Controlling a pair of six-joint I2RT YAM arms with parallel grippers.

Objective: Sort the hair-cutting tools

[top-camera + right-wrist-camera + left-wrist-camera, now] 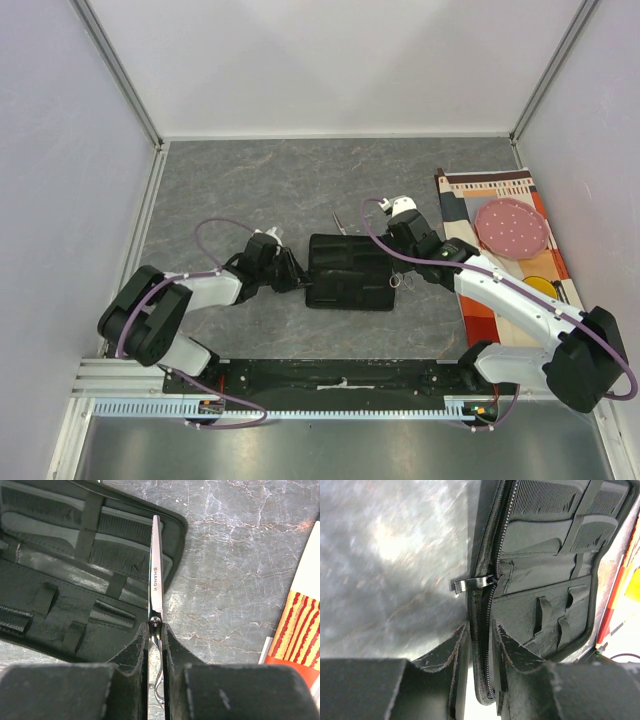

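Observation:
The black fabric pouch [348, 272] lies open in the middle of the table. My left gripper [297, 280] is part open around its zippered left edge [485, 595], one finger on each side. My right gripper [397, 266] is shut on a slim silver pair of scissors [155, 575] near the pivot. The blades point away along the pouch's right edge, and the handle rings [396, 281] sit behind the fingers. A second pair of silver scissors [338, 218] lies on the table just behind the pouch. Two black combs [45, 502] [125, 522] sit under straps in the pouch's pockets.
A patterned cloth [470, 195] with a pink dotted disc [511, 227] lies at the right, under my right arm. White walls close in the grey table [250, 190] on three sides. A metal rail [330, 375] runs along the near edge.

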